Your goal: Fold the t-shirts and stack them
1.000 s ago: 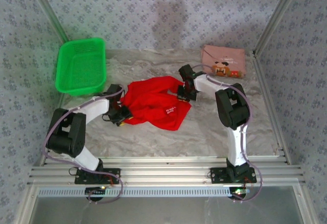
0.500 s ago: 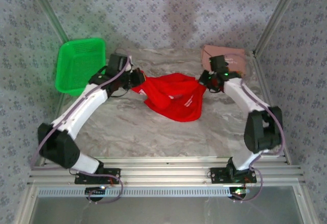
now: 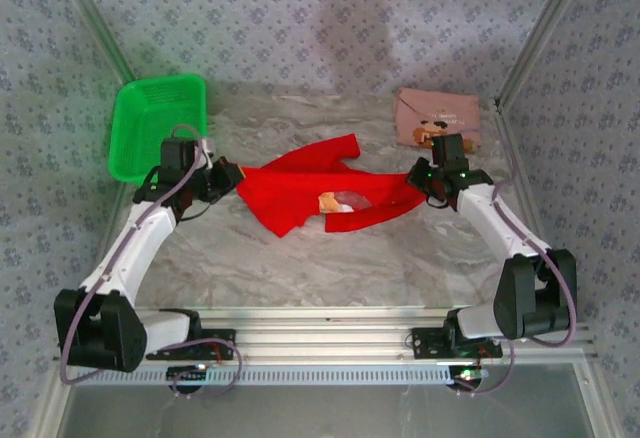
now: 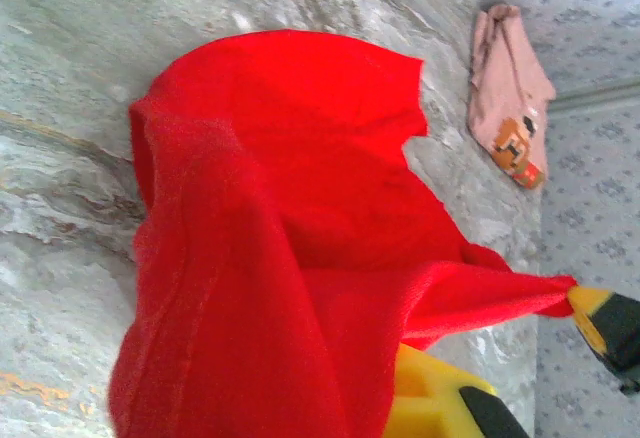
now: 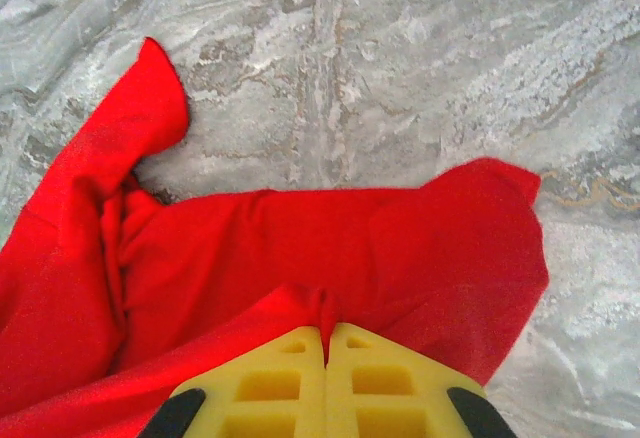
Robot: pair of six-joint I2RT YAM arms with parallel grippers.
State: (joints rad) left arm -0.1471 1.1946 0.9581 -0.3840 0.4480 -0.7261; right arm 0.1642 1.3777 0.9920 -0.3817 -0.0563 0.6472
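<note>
The red t-shirt (image 3: 300, 188) hangs stretched between my two grippers over the middle of the table, with a tan patch of its print (image 3: 328, 201) showing. My left gripper (image 3: 228, 176) is shut on its left end, and red cloth (image 4: 260, 258) drapes over the yellow fingers (image 4: 430, 398). My right gripper (image 3: 418, 180) is shut on the right end, its jaws (image 5: 327, 333) pinching a fold of red fabric (image 5: 300, 238). The pink t-shirt (image 3: 437, 123) lies folded at the back right, also seen from the left wrist (image 4: 510, 93).
A green mesh basket (image 3: 155, 126) stands at the back left, just behind my left arm. Metal frame posts (image 3: 530, 48) and patterned walls close in the marbled tabletop (image 3: 330, 258). The near half of the table is bare.
Both grippers have lifted the red shirt off the table, carried it back, then drawn apart. It went from a crumpled heap to a stretched band between them.
</note>
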